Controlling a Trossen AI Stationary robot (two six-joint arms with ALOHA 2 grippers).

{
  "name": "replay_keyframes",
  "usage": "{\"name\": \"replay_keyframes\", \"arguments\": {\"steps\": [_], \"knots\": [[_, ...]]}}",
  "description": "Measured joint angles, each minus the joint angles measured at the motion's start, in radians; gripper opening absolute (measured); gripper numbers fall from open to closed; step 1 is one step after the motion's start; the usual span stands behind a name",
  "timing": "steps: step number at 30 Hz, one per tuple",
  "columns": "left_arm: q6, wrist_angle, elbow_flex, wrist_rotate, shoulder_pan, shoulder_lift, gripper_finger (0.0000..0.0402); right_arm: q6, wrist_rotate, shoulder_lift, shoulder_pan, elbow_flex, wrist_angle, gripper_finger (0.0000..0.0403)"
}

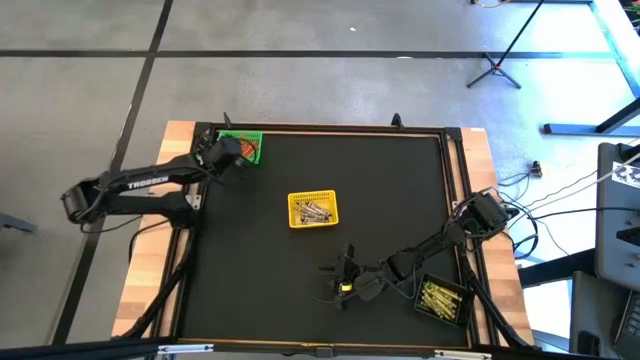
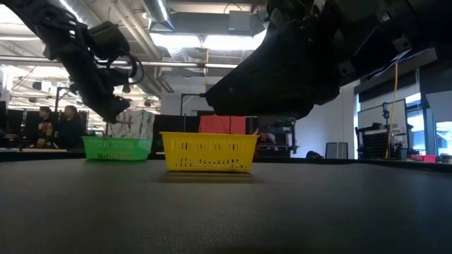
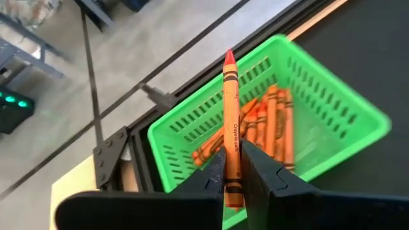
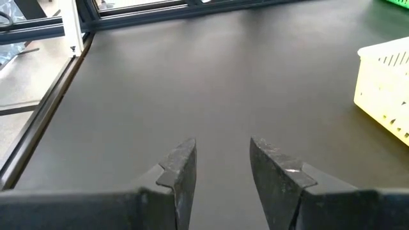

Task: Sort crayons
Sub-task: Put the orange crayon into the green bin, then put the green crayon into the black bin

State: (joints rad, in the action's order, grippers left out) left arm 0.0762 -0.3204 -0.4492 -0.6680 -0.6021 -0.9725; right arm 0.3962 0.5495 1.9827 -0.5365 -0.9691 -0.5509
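Orange crayon (image 3: 231, 128), red-tipped, paper-wrapped, pinched in left gripper (image 3: 232, 167).

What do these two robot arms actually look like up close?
Both are slim, dark, jointed arms. The left arm carries white TROSSEN lettering along its side; the right arm trails black cables near its base. The right gripper ends in two flat, dark, wedge-shaped fingers with scuffed tips.

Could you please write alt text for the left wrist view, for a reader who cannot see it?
The left gripper is shut on an orange crayon, holding it over a green basket that already contains several orange crayons. The basket sits at the corner of the black table, with grey floor beyond.
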Motion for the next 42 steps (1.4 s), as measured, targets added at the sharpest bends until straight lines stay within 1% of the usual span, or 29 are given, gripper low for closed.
{"name": "replay_keyframes", "arguments": {"steps": [3, 5, 11, 14, 17, 24, 31, 34, 37, 42], "knots": [[-0.009, -0.001, 0.0, 0.008, -0.025, -0.023, 0.0019, 0.0, 0.0, 0.0, 0.0, 0.0, -0.001, 0.0143], [-0.022, -0.001, 0.0, 0.017, -0.03, -0.029, 0.0029, 0.0, 0.0, 0.0, 0.0, 0.0, 0.0, 0.0143], [-0.028, 0.001, 0.0, 0.04, -0.031, -0.03, 0.0085, 0.0, 0.0, 0.0, 0.0, 0.0, 0.0, 0.0143], [-0.028, 0.001, 0.0, 0.106, -0.019, -0.029, 0.0106, 0.0, 0.0, 0.0, 0.0, 0.0, 0.002, 0.0143], [-0.031, 0.005, 0.0, 0.183, 0.027, -0.029, 0.0112, 0.0, 0.0, 0.0, 0.0, 0.0, 0.002, 0.0143], [-0.01, 0.061, 0.0, 0.281, 0.226, -0.028, 0.0113, -0.004, 0.0, 0.0, 0.0, 0.0, 0.002, 0.0143], [0.031, 0.143, 0.0, 0.43, 0.473, -0.028, 0.0114, -0.007, -0.001, 0.0, 0.0, 0.0, 0.001, 0.0143], [0.049, 0.189, 0.0, 0.482, 0.591, -0.028, 0.0114, -0.007, -0.019, 0.0, 0.0, 0.0, 0.0, 0.0143], [0.056, 0.226, 0.0, 0.504, 0.709, -0.03, 0.0114, -0.008, -0.02, 0.0, 0.0, 0.0, 0.0, 0.0143], [0.115, 0.316, 0.0, 0.491, 0.888, -0.066, 0.0114, -0.009, -0.021, 0.0, 0.007, 0.0, -0.027, 0.0143]]}}
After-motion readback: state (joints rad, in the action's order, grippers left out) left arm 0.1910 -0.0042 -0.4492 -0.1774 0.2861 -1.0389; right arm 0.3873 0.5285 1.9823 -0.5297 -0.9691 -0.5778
